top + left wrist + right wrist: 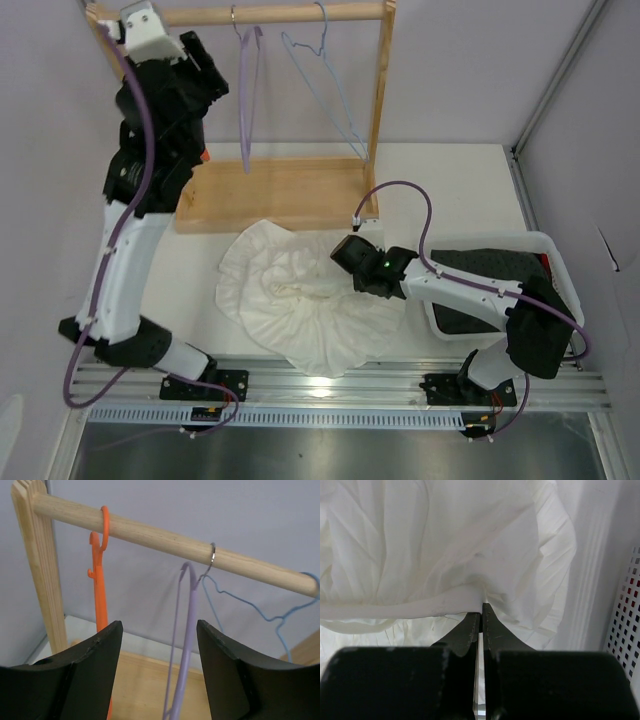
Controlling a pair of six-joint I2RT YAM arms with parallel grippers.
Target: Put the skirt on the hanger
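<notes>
Lying on the desk (450,190) just in front of the wooden rack (270,190), the white skirt (290,290) is spread out like a fan, and the right tool (480,610) is pinched tight on a thick fold of it. The orange hanger (100,590) hangs straight down from the rack's rail, close to the rack's left post. The left tool (159,630) is up by the rack, wide open and holding nothing, with the hanger just left of its gap, so the left arm is nearer.

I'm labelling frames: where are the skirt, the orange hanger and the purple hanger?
skirt (280,292): top view, middle of fabric.
orange hanger (101,600): left wrist view, stem below hook.
purple hanger (191,620): left wrist view, thicker side bar.
</notes>
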